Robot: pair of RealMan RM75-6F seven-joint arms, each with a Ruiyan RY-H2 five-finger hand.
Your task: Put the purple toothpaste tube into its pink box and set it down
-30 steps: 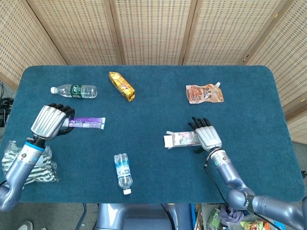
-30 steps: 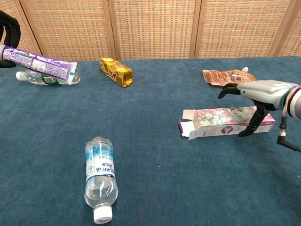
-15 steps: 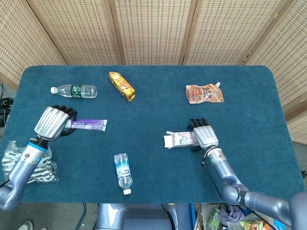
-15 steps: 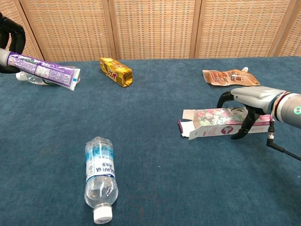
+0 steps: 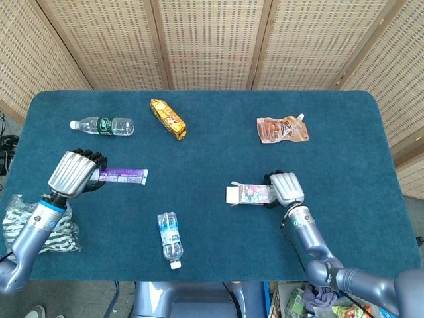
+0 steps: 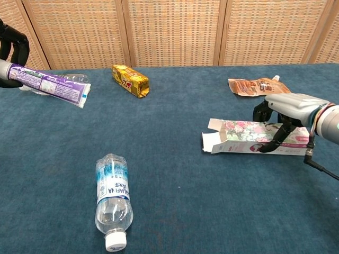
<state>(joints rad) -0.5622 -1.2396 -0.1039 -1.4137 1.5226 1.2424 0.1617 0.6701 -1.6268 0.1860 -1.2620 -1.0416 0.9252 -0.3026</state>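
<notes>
The purple toothpaste tube (image 5: pixel 123 175) (image 6: pixel 53 86) hangs above the table's left side, held at its capped end by my left hand (image 5: pixel 71 175) (image 6: pixel 9 52); its tail end points right. The pink flowered box (image 5: pixel 250 193) (image 6: pixel 241 137) lies right of centre with its open flaps facing left. My right hand (image 5: pixel 286 188) (image 6: pixel 286 109) grips the box's right end, fingers curled over the top and thumb on the near side. The box's right end is partly hidden under that hand.
A green-label water bottle (image 5: pixel 103 125), a gold snack pack (image 5: pixel 167 118) and an orange pouch (image 5: pixel 282 129) lie along the back. A clear water bottle (image 5: pixel 170 238) (image 6: pixel 112 200) lies near the front edge. A striped item in a clear bag lies at the left edge.
My right hand's fingers have closed round the box, which has tipped up slightly. My left hand has carried the tube a little nearer and lower.
</notes>
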